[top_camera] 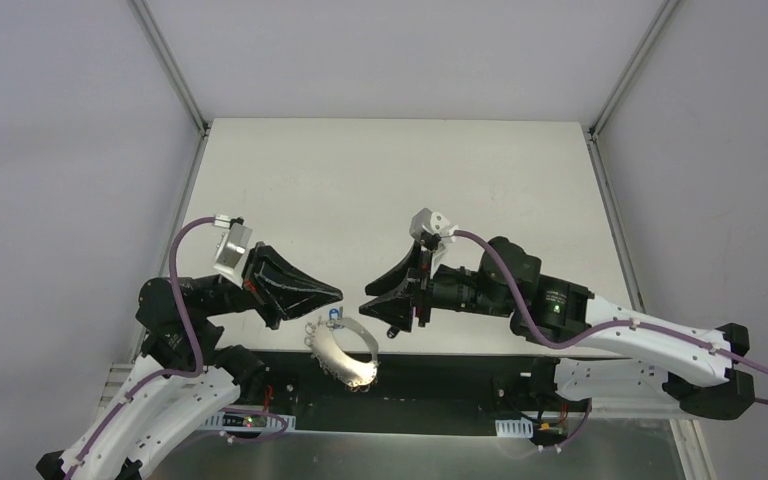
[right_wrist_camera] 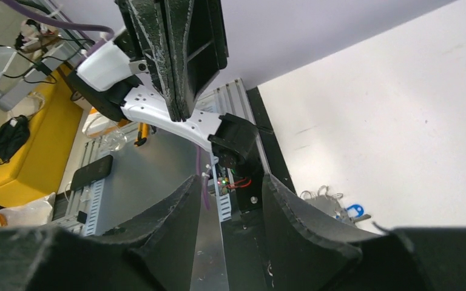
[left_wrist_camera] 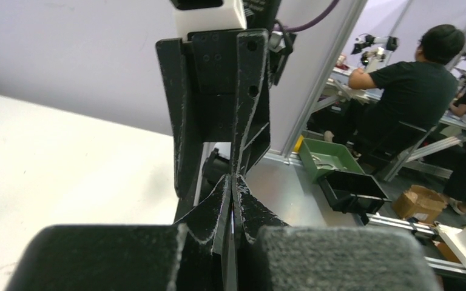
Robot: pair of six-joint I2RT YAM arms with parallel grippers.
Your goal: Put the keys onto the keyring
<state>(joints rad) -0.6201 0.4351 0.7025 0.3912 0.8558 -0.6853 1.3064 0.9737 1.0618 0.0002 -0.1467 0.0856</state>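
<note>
Ideally the clenched left gripper, perhaps pinching a key, drops toward the keyring at its six o'clock while the released right gripper steadies it.

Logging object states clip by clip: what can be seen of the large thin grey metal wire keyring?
The large thin grey metal wire keyring lies flat at the near edge of the white table. Small silver keys fringe its near-left side; a blue-headed key sits at its far side, threaded or not I cannot tell. The left gripper and right gripper hang above, apparently not touching it.
</note>
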